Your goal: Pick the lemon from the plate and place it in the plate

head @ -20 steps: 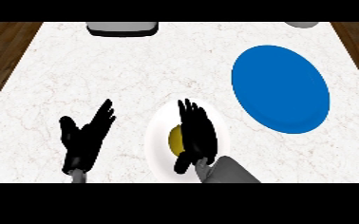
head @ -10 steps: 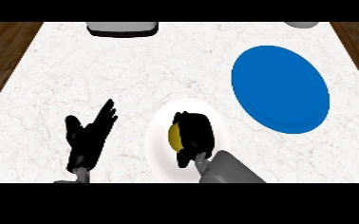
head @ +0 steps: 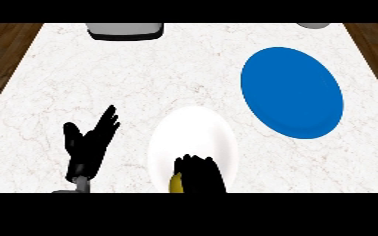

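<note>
From the head view, we are seeing the lemon (head: 176,182) as a small yellow sliver over the near rim of the white plate (head: 193,135), mostly hidden. The right robot hand (head: 199,174) is curling its fingers round it at the lower edge. The left robot hand (head: 90,142) is held open, fingers up, above the marble desk (head: 148,80). The blue plate (head: 292,93) is lying to the right, well apart from the lemon.

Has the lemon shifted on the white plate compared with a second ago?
Yes. The lemon, held in the right hand, has moved from the white plate's middle toward its near rim, away from the blue plate.
</note>
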You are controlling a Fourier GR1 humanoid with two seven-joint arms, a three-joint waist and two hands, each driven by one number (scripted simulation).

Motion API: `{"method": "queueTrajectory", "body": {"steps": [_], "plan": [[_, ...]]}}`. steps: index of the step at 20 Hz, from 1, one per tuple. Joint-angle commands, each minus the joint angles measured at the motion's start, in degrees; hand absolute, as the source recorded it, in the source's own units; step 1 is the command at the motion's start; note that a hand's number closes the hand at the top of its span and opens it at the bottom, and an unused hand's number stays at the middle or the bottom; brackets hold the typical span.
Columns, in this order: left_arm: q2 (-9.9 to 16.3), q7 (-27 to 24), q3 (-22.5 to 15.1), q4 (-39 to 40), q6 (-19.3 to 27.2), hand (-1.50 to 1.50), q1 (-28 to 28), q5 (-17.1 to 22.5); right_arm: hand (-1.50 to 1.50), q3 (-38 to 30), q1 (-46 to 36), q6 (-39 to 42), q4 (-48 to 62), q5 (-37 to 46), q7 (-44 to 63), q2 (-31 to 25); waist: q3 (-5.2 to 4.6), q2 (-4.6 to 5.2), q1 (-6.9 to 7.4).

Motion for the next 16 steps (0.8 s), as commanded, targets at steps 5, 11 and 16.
{"method": "queueTrajectory", "body": {"steps": [5,11,16], "plan": [[0.3,1.1,0.8,-0.1,0.1,0.0,-0.5,0.4,1.5,9.4,9.5,-16.6,-19.3,17.3,0.6,-6.4,0.0,-0.21,-0.9],[0.5,-1.0,0.3,-1.1,-1.2,0.0,3.0,0.4,1.5,1.8,11.8,-23.1,-26.4,18.7,1.6,-7.9,-0.01,-0.04,-0.41],[-0.3,0.2,-1.3,-2.9,-0.1,0.0,2.5,-1.0,1.5,-4.6,13.4,-31.2,-25.6,14.8,0.8,-7.1,0.04,0.2,0.11]]}}
